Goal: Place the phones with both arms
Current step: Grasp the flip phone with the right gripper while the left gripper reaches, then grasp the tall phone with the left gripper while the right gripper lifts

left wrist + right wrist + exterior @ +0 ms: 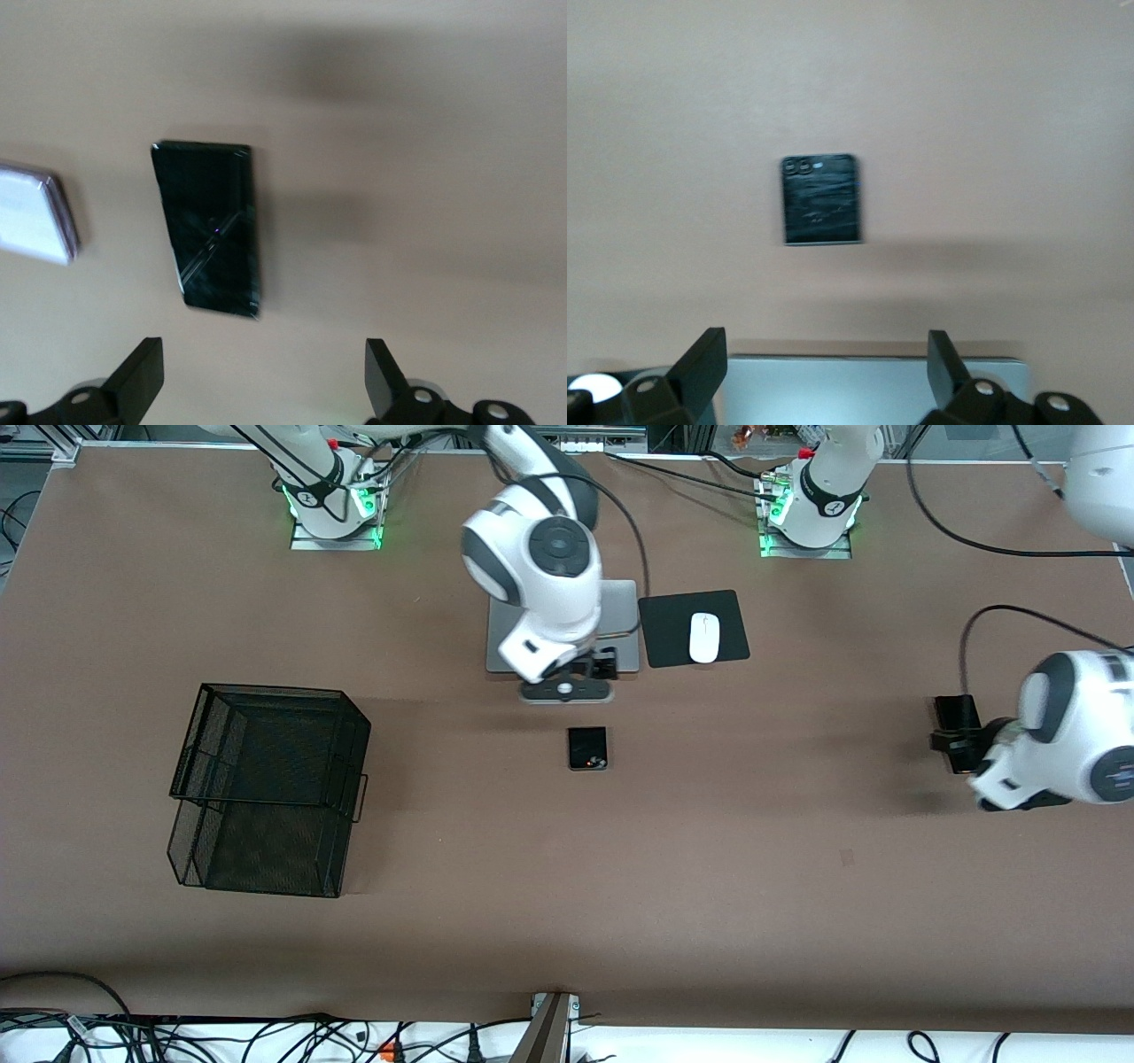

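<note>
**Both Grippers Open, No Phone Held**

While the right gripper (824, 372) hangs over the laptop (625, 624) edge, fingers spread and empty, the small black phone (587, 748) lies nearer the camera. The left gripper (264, 376), likewise agape, hangs above the long black phone (211, 227), beside the lavender phone (35, 215).

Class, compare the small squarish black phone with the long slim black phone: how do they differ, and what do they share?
The small squarish black phone is short and nearly square; the long slim black phone is a stretched slab. The squarish phone lies mid-table, nearer the front camera than the laptop; the slim phone lies toward the left arm's end, beside a pale lavender phone. Both are black, glossy, flat on the table and ungripped.
</note>
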`<state>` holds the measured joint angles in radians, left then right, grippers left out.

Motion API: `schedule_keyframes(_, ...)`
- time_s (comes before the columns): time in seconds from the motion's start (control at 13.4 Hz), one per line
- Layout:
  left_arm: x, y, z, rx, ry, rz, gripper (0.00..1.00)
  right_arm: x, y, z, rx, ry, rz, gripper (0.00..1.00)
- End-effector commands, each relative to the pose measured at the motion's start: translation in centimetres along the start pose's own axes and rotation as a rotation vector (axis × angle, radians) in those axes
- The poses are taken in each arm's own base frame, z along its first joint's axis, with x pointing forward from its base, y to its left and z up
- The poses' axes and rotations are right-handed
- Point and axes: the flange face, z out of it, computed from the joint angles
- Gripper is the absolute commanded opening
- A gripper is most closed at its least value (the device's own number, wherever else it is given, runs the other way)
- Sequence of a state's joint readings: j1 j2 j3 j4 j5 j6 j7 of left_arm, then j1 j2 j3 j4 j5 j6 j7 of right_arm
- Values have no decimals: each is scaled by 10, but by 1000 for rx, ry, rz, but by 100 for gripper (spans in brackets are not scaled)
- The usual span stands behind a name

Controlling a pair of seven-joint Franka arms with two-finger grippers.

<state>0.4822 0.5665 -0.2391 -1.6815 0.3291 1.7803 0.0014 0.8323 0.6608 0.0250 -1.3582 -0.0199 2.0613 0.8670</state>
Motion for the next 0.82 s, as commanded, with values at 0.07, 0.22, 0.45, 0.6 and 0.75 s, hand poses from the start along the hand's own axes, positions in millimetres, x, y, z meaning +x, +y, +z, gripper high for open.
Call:
schedule_keyframes(0.07, -10, -59, 63, -82, 168, 107, 100, -1, -16, 58, -3, 12, 13, 100)
schedule_keyframes(0.22, -16, -67, 98, -96, 285, 96, 100, -4, -21, 89, -1, 33, -9, 100)
schedule_keyframes(0.45, -21, -74, 113, -121, 312, 59, 100, 5, -14, 119, 6, 65, -22, 100)
schedule_keyframes(0.6, -21, -74, 113, -151, 306, 34, 100, 17, -4, 136, -12, 111, -35, 100)
schedule_keyframes(0.75, -23, -71, 116, -199, 277, 12, 100, 20, -1, 156, 4, 127, -28, 100)
